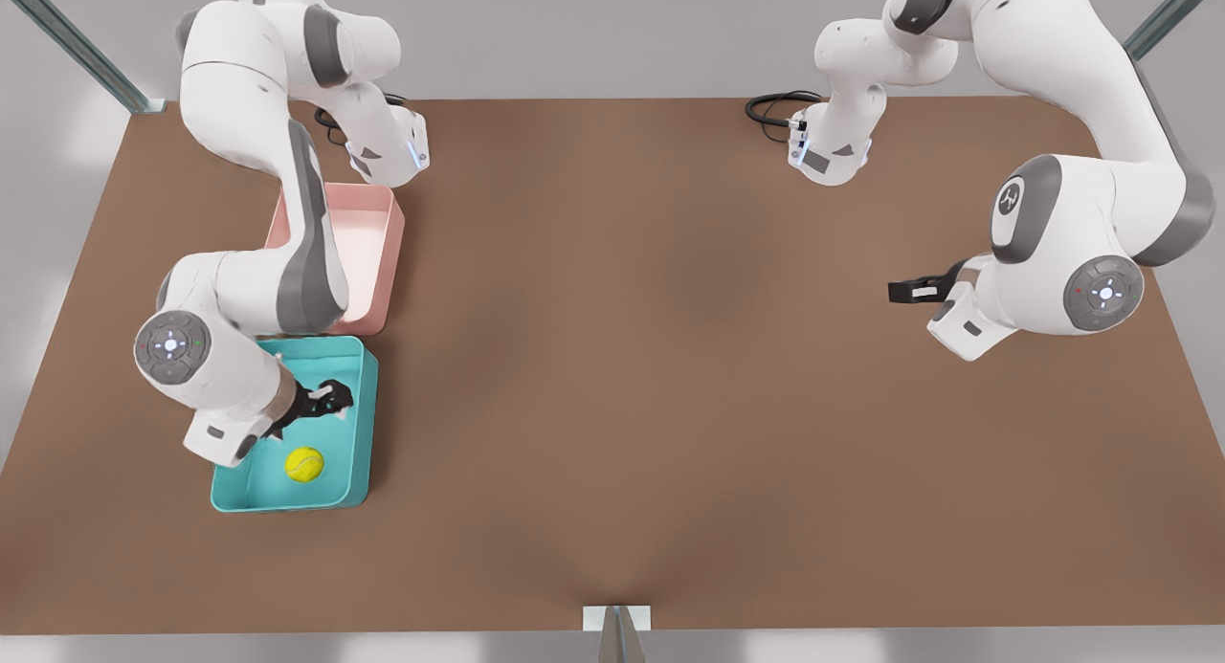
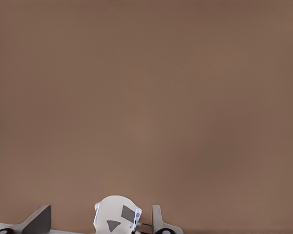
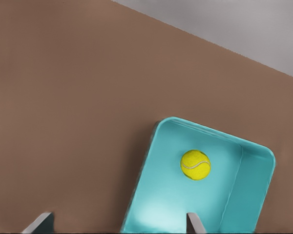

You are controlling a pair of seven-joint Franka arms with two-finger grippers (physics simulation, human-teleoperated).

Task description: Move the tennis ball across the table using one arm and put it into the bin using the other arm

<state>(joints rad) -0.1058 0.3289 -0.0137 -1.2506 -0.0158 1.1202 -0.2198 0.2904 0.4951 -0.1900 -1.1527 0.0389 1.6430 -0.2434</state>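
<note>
Your yellow-green tennis ball (image 1: 304,464), its pale seam curving across the fuzz, lies in the teal bin (image 1: 362,424), toward the near end, beside the pink tub (image 1: 394,242). The table (image 1: 632,357) is wide open rightward. Your right gripper (image 1: 325,400) hovers just beyond the ball, fingers spread and empty. Your left gripper (image 1: 909,290) waits far right; its jaws are open and empty.

Tennis ball (image 3: 195,165) lying loose inside teal bin (image 3: 256,195), lower right of frame, on brown desk (image 3: 63,107); pincer fingertips (image 3: 194,222) spread apart at bottom edge.
</note>
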